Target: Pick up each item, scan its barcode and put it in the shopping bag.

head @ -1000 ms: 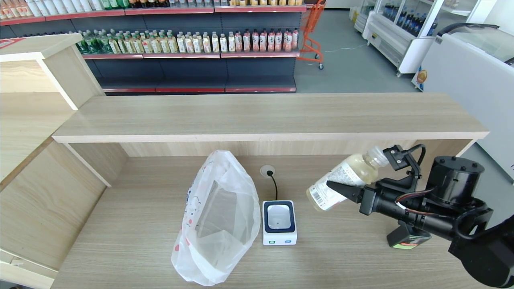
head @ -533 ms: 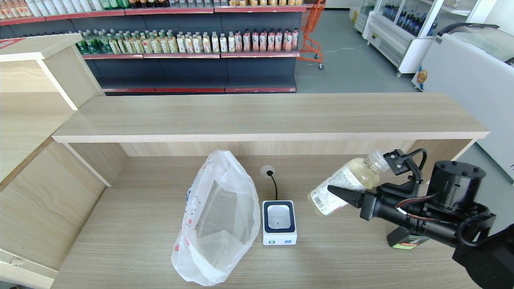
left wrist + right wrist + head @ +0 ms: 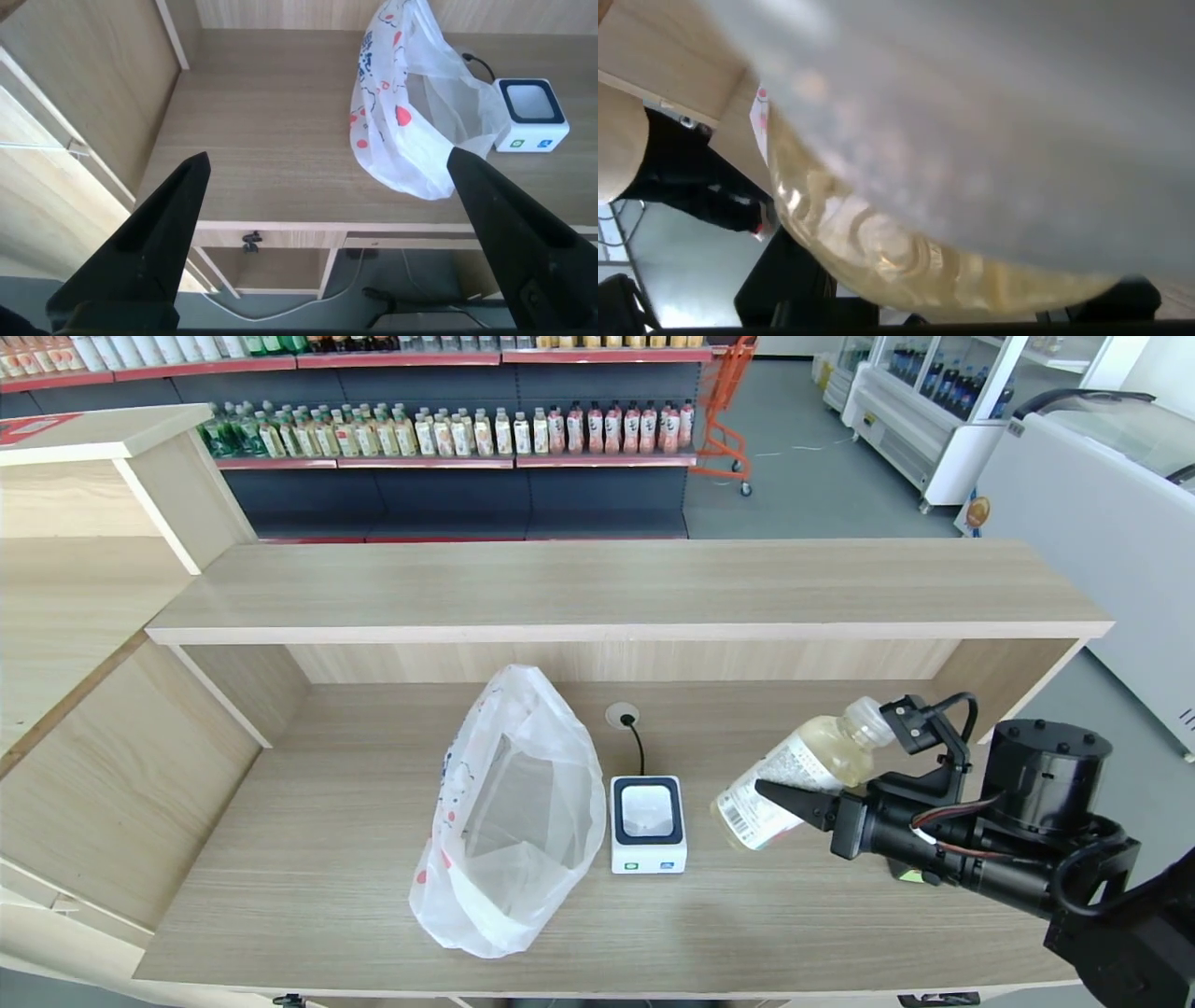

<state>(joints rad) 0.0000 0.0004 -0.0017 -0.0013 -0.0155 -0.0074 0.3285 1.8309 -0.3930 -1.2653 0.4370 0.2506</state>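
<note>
My right gripper is shut on a clear bottle of pale yellow drink with a white label. The bottle is tilted, cap up and to the right, barcode end low and pointing left. It hangs just right of the white barcode scanner, apart from it. Left of the scanner, the white plastic shopping bag stands open on the counter. The right wrist view is close up on the bottle. My left gripper is open, off the counter's front edge, with the bag and scanner beyond it.
A raised wooden ledge runs along the counter's back, and a wooden side wall closes its left. The scanner's cable goes to a grommet. A small dark item with a green edge lies under my right arm.
My right gripper has moved a little with the bottle, at about the same height. The head camera has shifted, so the whole scene sits differently.
</note>
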